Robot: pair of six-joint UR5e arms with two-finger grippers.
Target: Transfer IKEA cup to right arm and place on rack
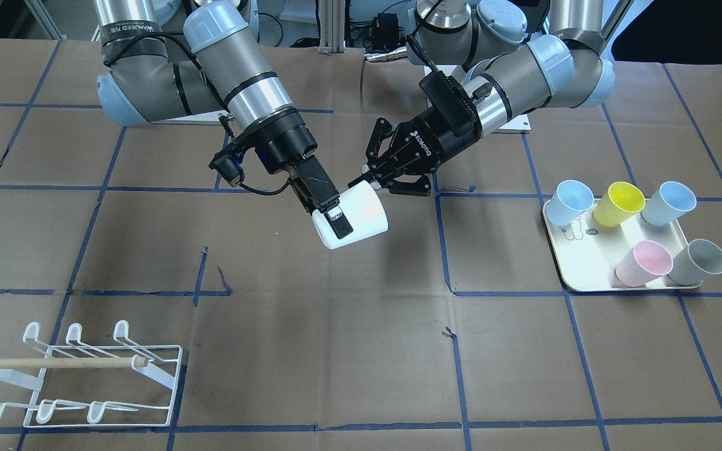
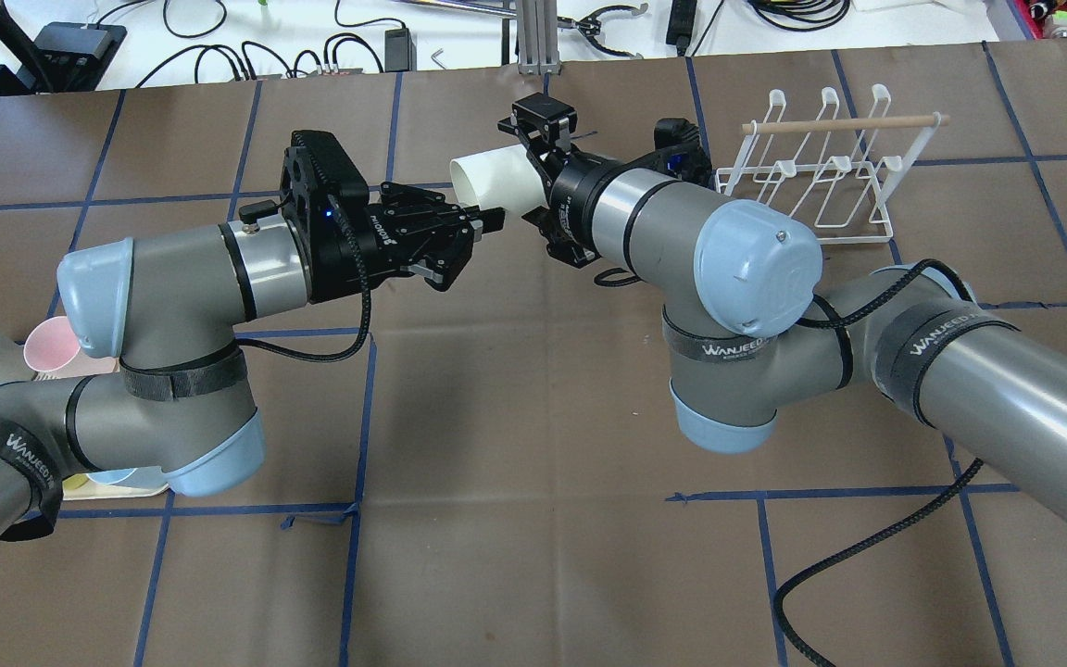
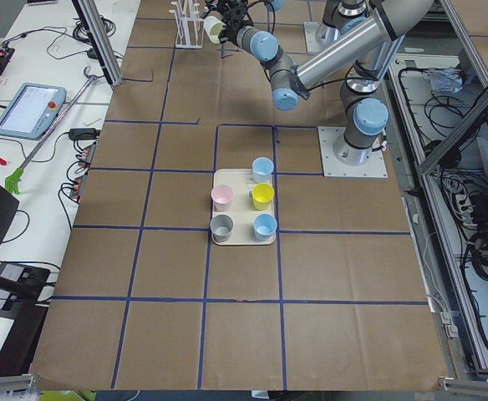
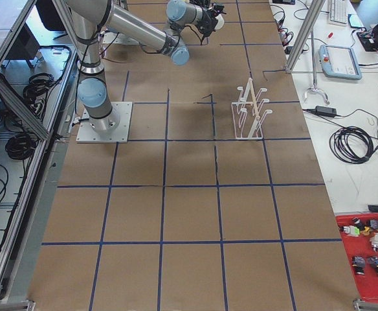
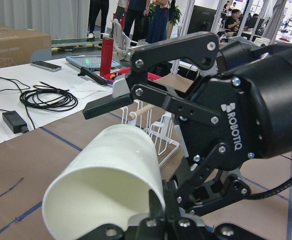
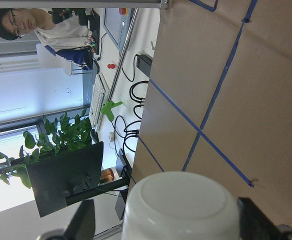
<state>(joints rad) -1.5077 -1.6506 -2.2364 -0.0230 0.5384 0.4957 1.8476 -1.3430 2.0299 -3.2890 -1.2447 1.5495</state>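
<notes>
Reads ROBOTIQ in white capitals, tilted in the front view, on the black body of the left gripper [image 1: 370, 183]. Shows the same ROBOTIQ mark, large and clear in the left wrist view, on the body of the right gripper [image 1: 334, 220]. Reads WANJEED in white on a black strap [image 2: 724, 350] round the right arm [image 2: 645, 218], again on a second strap [image 2: 946, 335] farther right along that arm, and once more on a third strap [image 2: 26, 452] round the left arm [image 2: 172, 278]. Carries small dark print, apparently UNIVERSAL ROBOTS, on a cardboard box [image 5: 16, 47] at the far left of the left wrist view.
</notes>
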